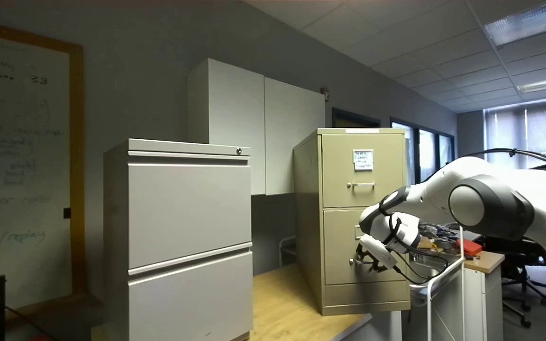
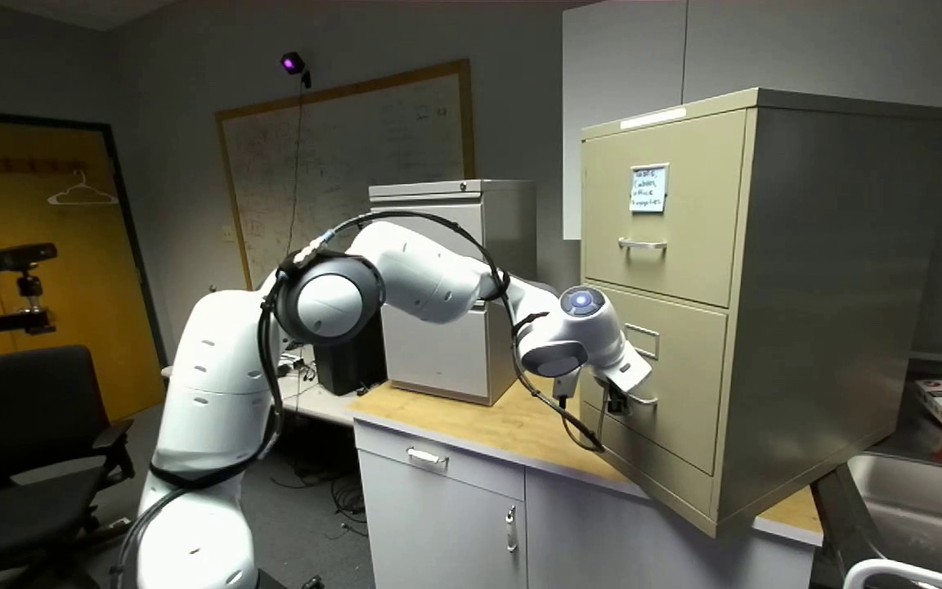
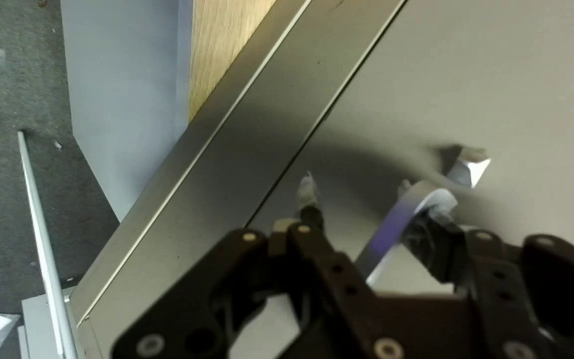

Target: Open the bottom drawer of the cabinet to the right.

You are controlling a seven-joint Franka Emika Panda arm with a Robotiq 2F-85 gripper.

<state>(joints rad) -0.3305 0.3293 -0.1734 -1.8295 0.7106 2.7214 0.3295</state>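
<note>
In the wrist view, the gripper (image 3: 359, 194) stands at lower centre, fingers (image 3: 309, 199) partly closed, with the handle (image 3: 389, 237) between them; contact cannot be told. The bottom drawer (image 2: 688, 384) sits closed, right of centre in an exterior view, in the cabinet (image 2: 831, 294). A grey lateral unit (image 1: 190, 208) occupies the centre-left of an exterior view.

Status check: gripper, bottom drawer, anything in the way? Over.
Gripper partly closed at the lower handle, contact unclear. Bottom drawer shut. In the way: the robot arm itself, in front of the drawer.
</note>
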